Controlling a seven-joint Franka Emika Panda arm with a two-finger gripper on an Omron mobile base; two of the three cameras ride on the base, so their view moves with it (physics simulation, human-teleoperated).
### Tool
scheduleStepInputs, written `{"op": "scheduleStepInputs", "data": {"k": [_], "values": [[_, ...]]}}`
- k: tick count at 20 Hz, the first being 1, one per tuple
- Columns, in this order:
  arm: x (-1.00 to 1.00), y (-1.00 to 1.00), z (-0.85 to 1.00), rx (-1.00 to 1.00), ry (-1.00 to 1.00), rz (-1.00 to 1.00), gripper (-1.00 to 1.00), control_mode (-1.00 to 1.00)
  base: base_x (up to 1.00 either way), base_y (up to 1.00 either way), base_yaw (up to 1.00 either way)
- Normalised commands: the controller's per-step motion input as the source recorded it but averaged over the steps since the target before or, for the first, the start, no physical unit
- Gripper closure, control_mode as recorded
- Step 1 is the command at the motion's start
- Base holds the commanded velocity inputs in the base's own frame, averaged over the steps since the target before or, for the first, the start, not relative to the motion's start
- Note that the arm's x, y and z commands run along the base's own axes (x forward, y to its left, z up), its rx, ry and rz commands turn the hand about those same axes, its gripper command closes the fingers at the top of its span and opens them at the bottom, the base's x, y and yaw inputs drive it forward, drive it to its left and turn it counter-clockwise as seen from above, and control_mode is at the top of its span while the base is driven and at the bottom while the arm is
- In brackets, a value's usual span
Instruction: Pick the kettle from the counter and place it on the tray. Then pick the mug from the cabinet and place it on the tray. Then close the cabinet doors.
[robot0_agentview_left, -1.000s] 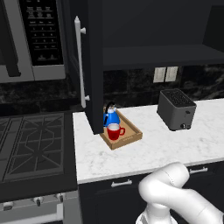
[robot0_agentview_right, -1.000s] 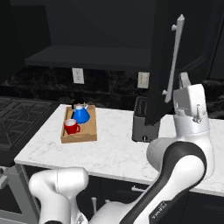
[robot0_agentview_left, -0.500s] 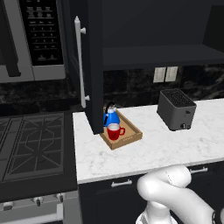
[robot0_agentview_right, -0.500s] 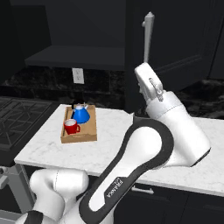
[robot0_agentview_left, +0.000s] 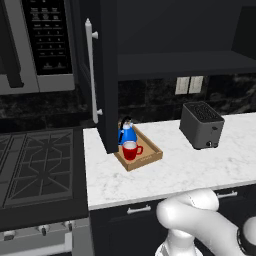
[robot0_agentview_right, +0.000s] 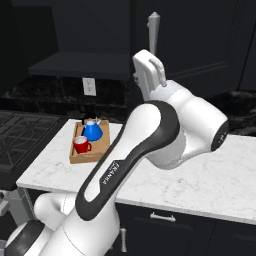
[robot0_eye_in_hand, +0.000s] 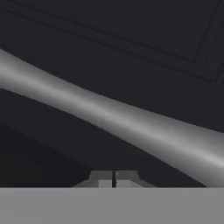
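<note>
White speckled marble worktop (robot0_agentview_left: 175, 170) aside, the rigid flat black cabinet door (robot0_eye_in_hand: 131, 39) should swing lightly if the pressed-together, empty hand (robot0_eye_in_hand: 113, 179) pushes near its slippery silver bar handle (robot0_eye_in_hand: 109, 116).

A bright blue kettle (robot0_agentview_left: 127, 135) with a black handle and a plain red mug (robot0_agentview_left: 130, 150) sit in a light-brown wooden tray (robot0_agentview_left: 150, 158) on a white counter (robot0_agentview_left: 175, 170) with faint grey speckling. The cabinet door (robot0_agentview_left: 106, 75) is flat black with a silver bar handle (robot0_agentview_left: 91, 70), and the toaster (robot0_agentview_left: 201, 125) is dark grey. The backsplash (robot0_agentview_left: 150, 102) is black with pale mottling and carries off-white wall outlets (robot0_agentview_left: 189, 85); the stove top (robot0_agentview_left: 35, 170) is black.
</note>
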Motion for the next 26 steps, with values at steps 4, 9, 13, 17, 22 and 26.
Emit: {"op": "scheduleStepInputs", "data": {"k": [4, 9, 13, 17, 22, 26], "values": [[0.09, 0.16, -0.05, 0.0, 0.0, -0.21, 1.0, -1.0, 0.0, 0.0, 0.0], [0.24, 0.36, -0.28, 0.0, -0.01, -0.37, 1.0, -1.0, 0.0, 0.0, 0.0], [0.52, 0.14, -0.25, 0.0, 0.0, -0.36, 1.0, -1.0, 0.0, 0.0, 0.0], [0.72, 0.03, -0.24, 0.02, 0.0, -0.25, 1.0, -1.0, 0.0, 0.0, 0.0], [0.73, 0.1, -0.19, 0.03, 0.0, -0.21, 1.0, -1.0, 0.0, 0.0, 0.0], [0.77, 0.17, -0.18, 0.03, 0.0, -0.16, 1.0, -1.0, 0.0, 0.0, 0.0]]}}
